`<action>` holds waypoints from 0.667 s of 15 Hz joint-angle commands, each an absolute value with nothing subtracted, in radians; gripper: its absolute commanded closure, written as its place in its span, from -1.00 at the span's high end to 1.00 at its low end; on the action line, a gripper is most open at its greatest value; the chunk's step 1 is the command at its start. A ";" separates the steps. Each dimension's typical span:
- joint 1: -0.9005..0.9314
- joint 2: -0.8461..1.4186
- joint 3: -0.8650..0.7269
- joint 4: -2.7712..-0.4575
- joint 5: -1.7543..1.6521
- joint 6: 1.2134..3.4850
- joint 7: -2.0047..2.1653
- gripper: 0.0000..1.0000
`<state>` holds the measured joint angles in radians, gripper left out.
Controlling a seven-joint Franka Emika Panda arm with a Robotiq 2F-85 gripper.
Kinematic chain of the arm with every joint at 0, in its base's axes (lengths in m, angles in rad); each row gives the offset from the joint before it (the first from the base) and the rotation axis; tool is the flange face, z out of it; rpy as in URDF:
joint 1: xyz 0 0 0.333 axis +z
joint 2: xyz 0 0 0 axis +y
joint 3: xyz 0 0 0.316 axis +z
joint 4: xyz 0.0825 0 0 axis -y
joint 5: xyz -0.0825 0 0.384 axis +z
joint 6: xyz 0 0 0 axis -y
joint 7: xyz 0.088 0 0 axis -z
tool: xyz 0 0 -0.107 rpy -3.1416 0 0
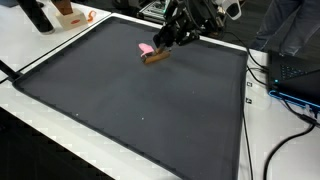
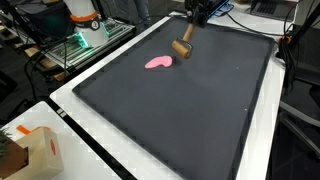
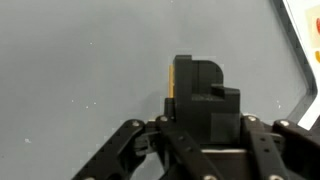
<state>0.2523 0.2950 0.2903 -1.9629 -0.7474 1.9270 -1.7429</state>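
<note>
My gripper [image 1: 176, 38] hangs over the far part of a dark mat [image 1: 150, 110], and in an exterior view it comes in from the mat's top edge [image 2: 193, 22]. A brown wooden piece [image 1: 157, 56] [image 2: 183, 49] hangs tilted from its fingers, low end above the mat. In the wrist view the black gripper [image 3: 195, 72] stands about half open, with only a thin yellow-brown strip of the wooden piece [image 3: 171, 82] showing at its left side. A flat pink object [image 1: 146, 48] [image 2: 159, 62] lies on the mat right beside the wooden piece.
The mat lies on a white table [image 1: 275, 140]. Cables [image 1: 290, 100] and a laptop run along one side. A cardboard box [image 2: 25, 150] stands on the near corner in an exterior view. Equipment [image 2: 85, 25] sits beyond the mat's edge.
</note>
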 commanded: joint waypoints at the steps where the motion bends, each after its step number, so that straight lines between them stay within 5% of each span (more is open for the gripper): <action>1: 0.235 0.258 0.273 -1.970 -0.695 1.932 -1.726 -0.52; 10: 0.165 0.229 0.208 -1.933 -0.495 1.939 -1.583 -0.52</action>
